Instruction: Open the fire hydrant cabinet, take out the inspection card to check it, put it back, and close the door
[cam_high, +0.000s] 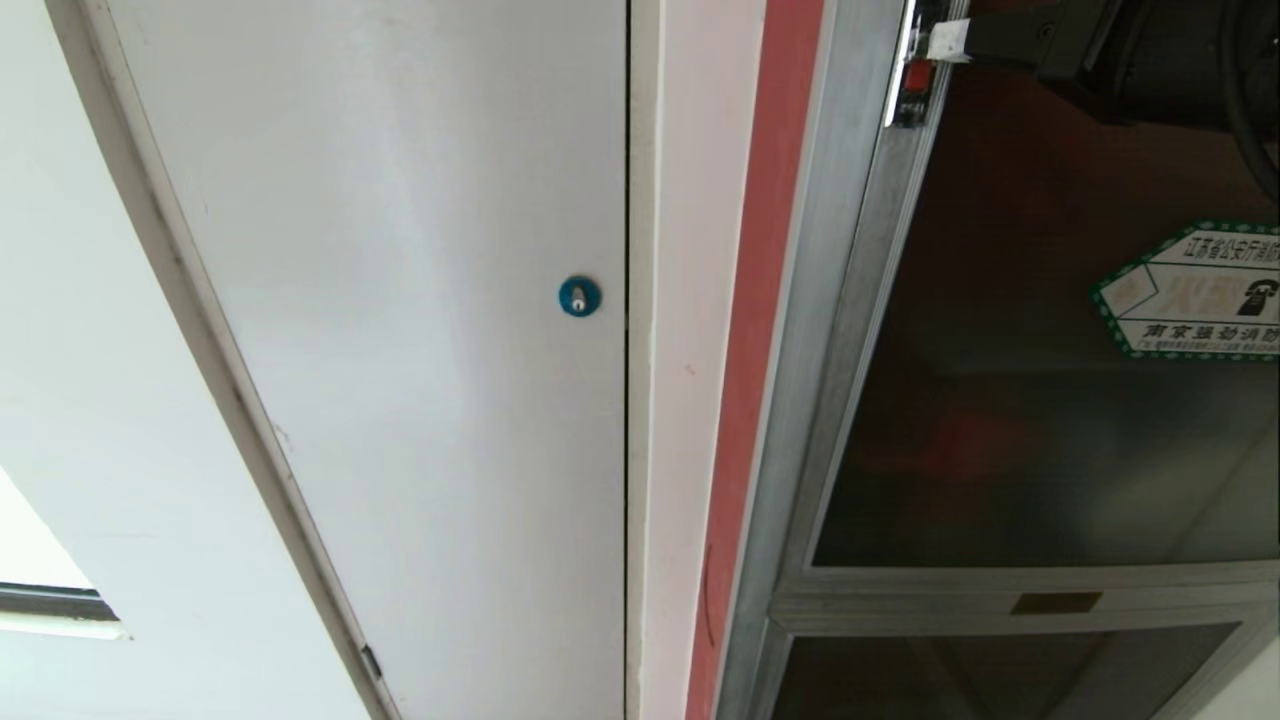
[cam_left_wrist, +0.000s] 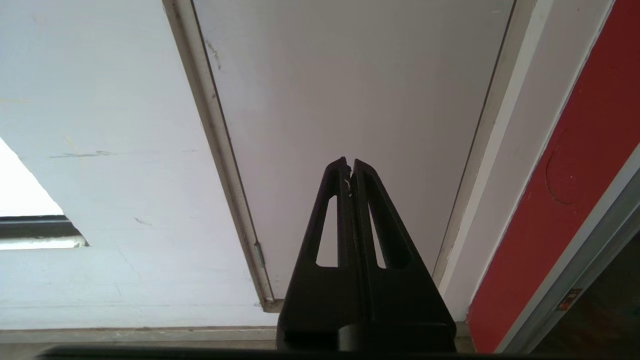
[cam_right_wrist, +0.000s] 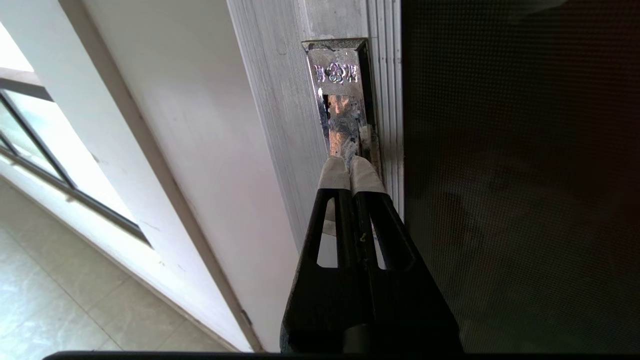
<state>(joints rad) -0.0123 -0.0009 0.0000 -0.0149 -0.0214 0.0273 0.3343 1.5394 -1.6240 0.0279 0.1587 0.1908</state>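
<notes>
The fire hydrant cabinet (cam_high: 820, 330) shows its brushed aluminium frame on the right. Its door (cam_high: 1020, 400) is dark tinted glass with a green-bordered white sticker (cam_high: 1195, 290) and lies flat within the frame. A small red latch (cam_high: 915, 75) sits at the door's edge near the top. My right gripper (cam_high: 943, 40) is shut, and its white-taped fingertips (cam_right_wrist: 334, 172) rest against the shiny metal latch plate (cam_right_wrist: 340, 100) beside the glass (cam_right_wrist: 520, 175). My left gripper (cam_left_wrist: 349, 165) is shut and empty, parked low in front of the white panel. The inspection card is out of view.
A plain white panel (cam_high: 420, 350) with a blue round lock (cam_high: 579, 296) fills the left and middle. A red strip (cam_high: 760, 300) runs between it and the cabinet frame. Below the door are a small brass plate (cam_high: 1055, 602) and a lower dark pane (cam_high: 1000, 680). A window edge (cam_high: 50, 600) shows far left.
</notes>
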